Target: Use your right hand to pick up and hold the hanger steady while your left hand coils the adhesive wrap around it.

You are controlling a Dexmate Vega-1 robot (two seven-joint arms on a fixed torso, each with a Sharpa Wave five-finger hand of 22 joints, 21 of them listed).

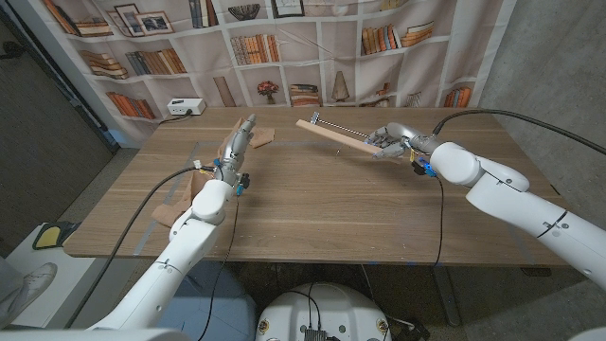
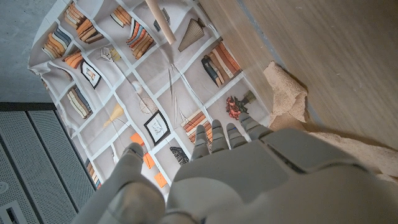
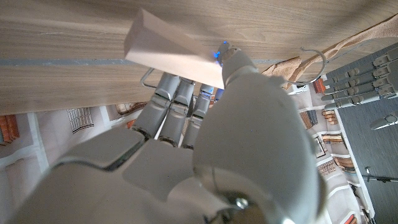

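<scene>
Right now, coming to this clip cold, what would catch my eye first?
The wooden hanger stands out, raised at a slant over the far middle of the table, gripped at one end by the right hand. Across from it, the left hand reaches up with its fingers straight, next to the tan adhesive wrap lying crumpled on the far left of the table. Behind it all hangs a printed bookshelf backdrop.

White glossy arms (image 1: 194,227), grey jointed fingers (image 3: 174,99), black cables (image 1: 133,227).
</scene>
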